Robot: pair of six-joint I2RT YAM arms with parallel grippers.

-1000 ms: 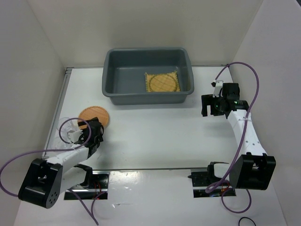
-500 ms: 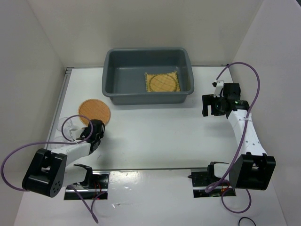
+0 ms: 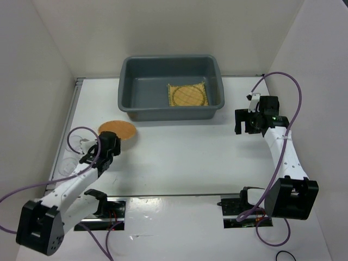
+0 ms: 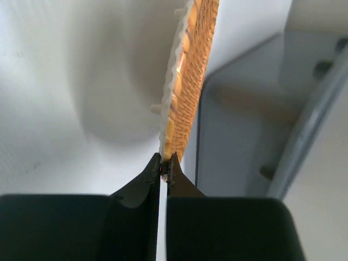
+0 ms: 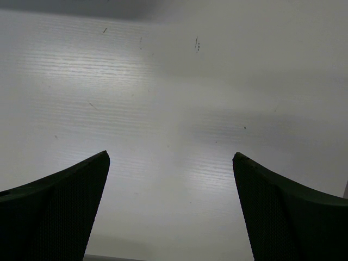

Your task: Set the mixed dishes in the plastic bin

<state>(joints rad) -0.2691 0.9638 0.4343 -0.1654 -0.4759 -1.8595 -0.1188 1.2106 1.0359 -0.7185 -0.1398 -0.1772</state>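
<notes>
My left gripper (image 3: 110, 140) is shut on the near edge of the round orange-brown mat (image 3: 118, 130) and holds it off the table, front left of the plastic bin (image 3: 170, 110). In the left wrist view the mat (image 4: 187, 81) stands edge-on between the pinched fingertips (image 4: 165, 163), with the grey bin wall (image 4: 244, 136) just to the right. A square yellow mat with a round yellow one on it (image 3: 188, 95) lies inside the bin. Small clear cups (image 3: 76, 144) show faintly at the far left. My right gripper (image 3: 244, 122) hangs open over bare table (image 5: 171, 157).
White walls close in the table on the left, back and right. Purple cables loop from both arms. A second faint clear cup (image 3: 64, 166) sits near the left edge, beside my left forearm.
My left gripper has shut on the orange-brown mat's edge, lifted it and carried it right and toward the bin. The right arm has not moved.
</notes>
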